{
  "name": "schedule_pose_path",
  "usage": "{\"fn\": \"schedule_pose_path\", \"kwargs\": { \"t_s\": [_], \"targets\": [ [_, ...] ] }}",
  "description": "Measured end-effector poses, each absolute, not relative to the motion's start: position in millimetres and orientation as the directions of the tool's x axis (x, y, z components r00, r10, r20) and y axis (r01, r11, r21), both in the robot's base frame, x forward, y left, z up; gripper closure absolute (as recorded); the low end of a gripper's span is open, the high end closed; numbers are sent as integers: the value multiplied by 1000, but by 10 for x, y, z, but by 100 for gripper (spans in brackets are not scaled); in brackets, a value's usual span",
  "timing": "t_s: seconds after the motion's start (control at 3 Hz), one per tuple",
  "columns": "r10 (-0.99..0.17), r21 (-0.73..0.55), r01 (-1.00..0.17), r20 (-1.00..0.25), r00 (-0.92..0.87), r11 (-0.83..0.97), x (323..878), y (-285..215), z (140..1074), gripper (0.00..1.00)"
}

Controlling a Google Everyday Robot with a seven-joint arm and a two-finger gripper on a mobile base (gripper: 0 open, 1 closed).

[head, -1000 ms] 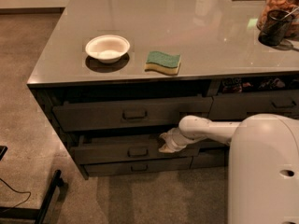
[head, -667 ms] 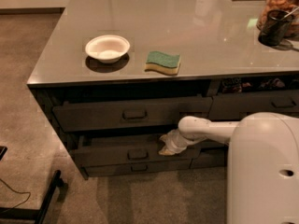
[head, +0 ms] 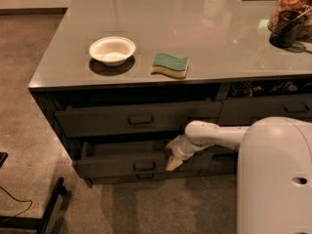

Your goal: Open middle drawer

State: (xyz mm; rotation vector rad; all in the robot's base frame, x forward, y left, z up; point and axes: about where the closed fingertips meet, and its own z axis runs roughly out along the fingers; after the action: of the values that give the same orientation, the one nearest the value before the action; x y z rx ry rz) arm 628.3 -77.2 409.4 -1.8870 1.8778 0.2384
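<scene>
The middle drawer (head: 122,165) is a wide dark grey-brown front with a small loop handle (head: 144,166). It stands pulled out a little from the cabinet, with a dark gap above its top edge. My gripper (head: 172,154) reaches in from the right on a white arm (head: 214,135). It sits at the drawer front's top edge, just right of the handle. The top drawer (head: 139,119) above and the slim bottom drawer (head: 145,176) below are closed.
The grey countertop (head: 219,43) holds a white bowl (head: 112,49), a green and yellow sponge (head: 170,65), and a dark cup (head: 286,27) with a jar at the far right. My white base (head: 275,179) fills the lower right. A black stand leg (head: 48,206) lies on the floor at lower left.
The middle drawer has slid out slightly further toward the camera, and my gripper has stayed almost in place while its fingers opened.
</scene>
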Motion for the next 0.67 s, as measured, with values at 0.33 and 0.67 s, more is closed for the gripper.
{"fn": "schedule_pose_path", "kwargs": {
  "t_s": [0.33, 0.67],
  "targets": [
    [-898, -200, -979, -437, 51, 42, 6283, -772, 4094, 0],
    [-889, -166, -986, -455, 53, 26, 6228, -718, 4113, 0]
  ]
}}
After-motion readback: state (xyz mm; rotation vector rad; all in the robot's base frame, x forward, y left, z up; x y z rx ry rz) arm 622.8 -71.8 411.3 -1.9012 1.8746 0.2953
